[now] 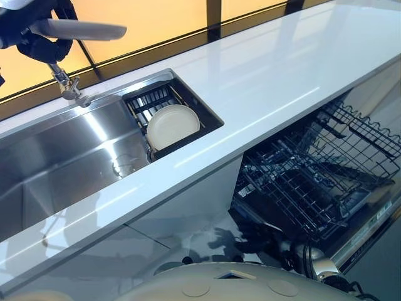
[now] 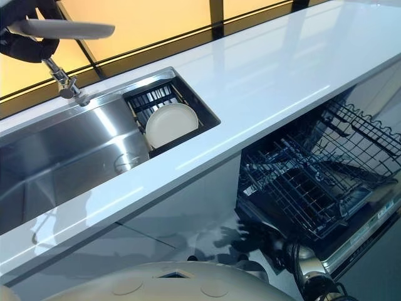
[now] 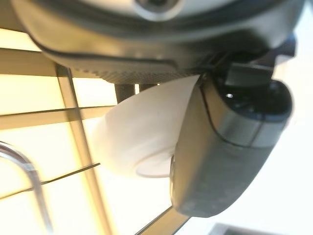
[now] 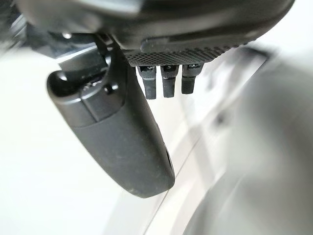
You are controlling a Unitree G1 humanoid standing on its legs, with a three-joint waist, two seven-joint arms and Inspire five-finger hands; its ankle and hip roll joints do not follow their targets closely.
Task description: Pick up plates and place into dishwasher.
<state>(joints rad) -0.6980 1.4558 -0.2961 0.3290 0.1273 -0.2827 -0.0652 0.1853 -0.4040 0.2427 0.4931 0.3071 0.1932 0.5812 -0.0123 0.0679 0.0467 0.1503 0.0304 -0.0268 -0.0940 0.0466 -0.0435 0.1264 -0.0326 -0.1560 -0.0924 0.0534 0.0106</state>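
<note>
Left hand (image 1: 39, 45) raised at upper left, above the sink's (image 1: 56, 163) far edge by the faucet (image 1: 67, 86), fingers and thumb clamped on a held plate (image 1: 78, 29); same plate (image 3: 146, 132) seen pinched under the thumb in the left wrist view. Held plate roughly level, edge-on to the head camera, rim pointing toward the bench (image 1: 263, 69). Right hand (image 4: 122, 132) low, fingers straight, nothing held. Second plate (image 1: 173, 126) leaning in the sink rack (image 1: 156, 103). Judged step: carry after pickup. Next move calls for passing the plate to the right hand, then turning it on edge for the dishwasher tines.
</note>
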